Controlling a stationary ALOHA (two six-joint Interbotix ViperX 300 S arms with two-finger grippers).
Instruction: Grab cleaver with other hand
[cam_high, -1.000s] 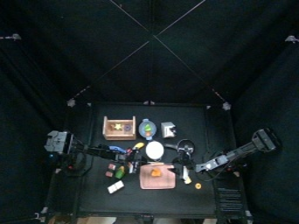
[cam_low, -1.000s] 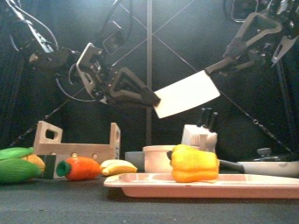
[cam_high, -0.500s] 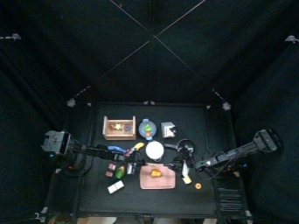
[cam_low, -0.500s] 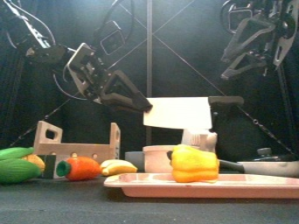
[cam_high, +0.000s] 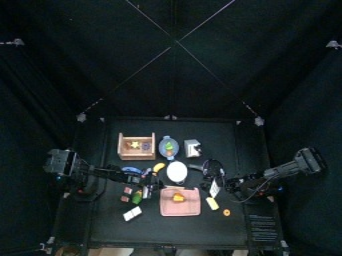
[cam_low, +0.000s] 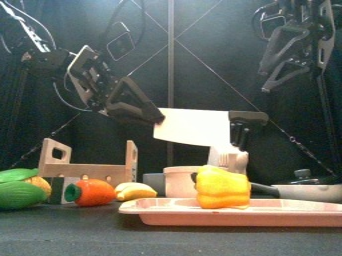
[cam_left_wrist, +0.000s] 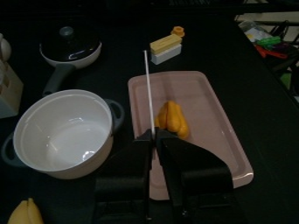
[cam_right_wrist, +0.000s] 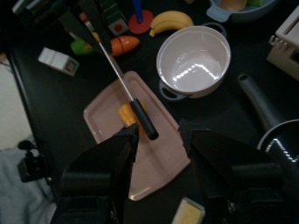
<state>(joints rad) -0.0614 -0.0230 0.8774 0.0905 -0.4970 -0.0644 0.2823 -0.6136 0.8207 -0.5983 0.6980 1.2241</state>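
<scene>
The left gripper (cam_low: 144, 110) reaches in above the pink tray (cam_low: 160, 209), its jaws pinching the cleaver (cam_low: 201, 127) by the blade's edge. The right gripper (cam_low: 283, 70) hangs high, apart from the handle, jaws spread.

No text, label, brand or number can be read anywhere.

Open air is lying around the raised cleaver (cam_low: 198, 127); below, the yellow pepper (cam_low: 223, 187), pink tray (cam_low: 160, 208) and apparently the white pot (cam_left_wrist: 61, 133) are crowding the desk (cam_left_wrist: 251, 105).
</scene>
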